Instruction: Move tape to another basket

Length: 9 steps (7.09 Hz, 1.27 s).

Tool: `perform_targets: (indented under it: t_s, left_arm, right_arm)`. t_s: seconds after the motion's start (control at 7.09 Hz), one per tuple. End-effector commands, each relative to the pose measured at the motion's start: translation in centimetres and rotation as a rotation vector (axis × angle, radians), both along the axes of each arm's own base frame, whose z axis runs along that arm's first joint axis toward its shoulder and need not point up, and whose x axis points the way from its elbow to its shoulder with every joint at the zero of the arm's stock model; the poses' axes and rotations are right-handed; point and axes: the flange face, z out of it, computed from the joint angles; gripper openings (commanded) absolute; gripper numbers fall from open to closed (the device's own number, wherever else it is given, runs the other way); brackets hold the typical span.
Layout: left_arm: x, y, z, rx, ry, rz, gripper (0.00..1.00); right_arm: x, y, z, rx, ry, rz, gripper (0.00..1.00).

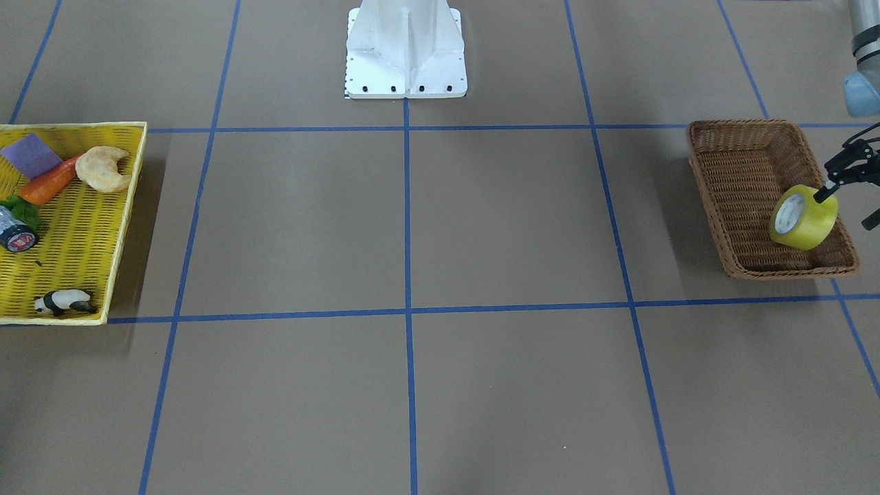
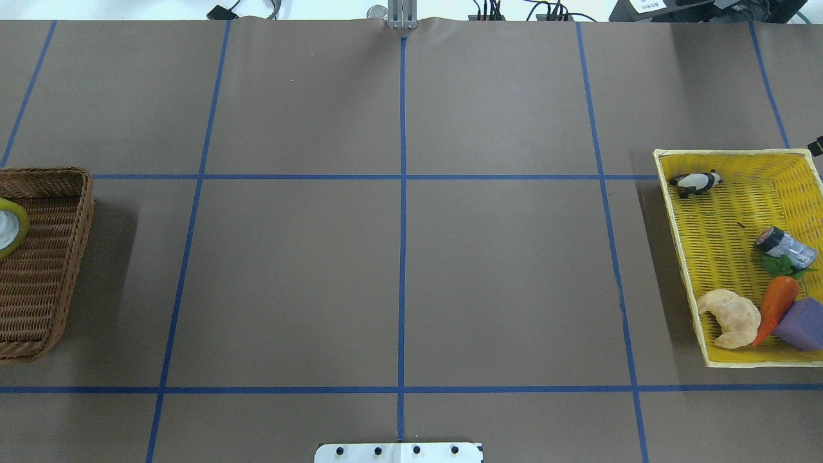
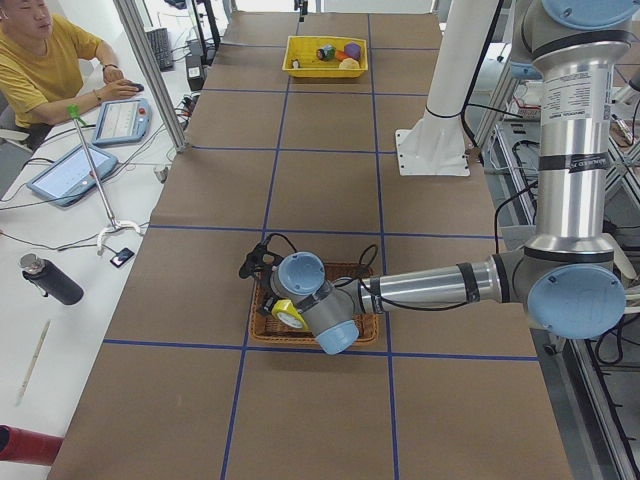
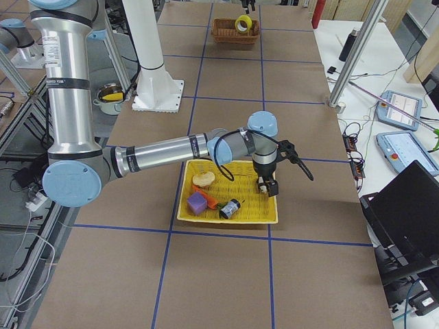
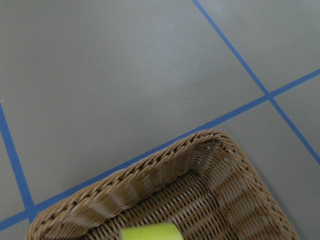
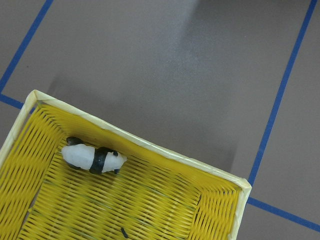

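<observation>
Front view: tape (image 1: 803, 217) sits tilted on edge within the wicker basket (image 1: 742, 124), at the end nearest the left pincer (image 1: 844, 205). One black finger (image 1: 828, 190) hangs above the roll's upper edge. Pinching or spread: spread.
Overhead: only a sliver of the roll shows, at the basket's cut-off side. The yellow tray (image 2: 720, 225) is well apart across the counter (image 2: 289, 276).
Right-side view: right pincer (image 4: 267, 186) hangs over the tray; it is open.
Left wrist: roll's yellow edge low in frame, over basket weave.
</observation>
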Motion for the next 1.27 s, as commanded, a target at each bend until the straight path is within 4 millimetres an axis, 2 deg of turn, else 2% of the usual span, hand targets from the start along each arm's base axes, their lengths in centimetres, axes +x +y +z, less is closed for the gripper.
perform_targets:
  t_s: [0.0, 0.28, 0.56, 0.71, 0.85, 0.99, 1.13]
  left_arm:
    - [-2.1, -0.7, 0.7, -0.019, -0.037, -0.021, 0.98]
    - [-6.6, -2.0, 3.3, -0.029, -0.226, -0.039, 0.98]
    - [-9.5, -3.9, 4.1, -0.052, -0.37, 0.006, 0.98]
    - [-10.8, -4.7, 3.4, -0.099, -0.391, 0.026, 0.98]
    - [-12.1, -4.5, 2.8, -0.166, -0.471, 0.025, 0.98]
    - [-13.3, -3.5, 2.9, -0.294, -0.539, 0.025, 0.98]
    - [-13.2, -2.9, 3.5, -0.477, -0.515, 0.082, 0.98]
  right_arm:
    - [0.8, 0.0, 0.8, -0.015, 0.004, 0.015, 1.0]
    - [1.2, 0.0, 1.0, -0.019, 0.005, 0.023, 1.0]
    - [1.4, 0.0, 1.5, -0.028, 0.006, 0.024, 1.0]
    - [1.4, 0.0, 1.6, -0.029, 0.006, 0.025, 1.0]
    - [1.5, 0.0, 1.8, -0.037, 0.008, 0.023, 1.0]
    - [1.5, 0.1, 1.9, -0.04, 0.009, 0.022, 1.0]
    - [1.5, 0.6, 2.6, -0.054, 0.01, 0.022, 1.0]
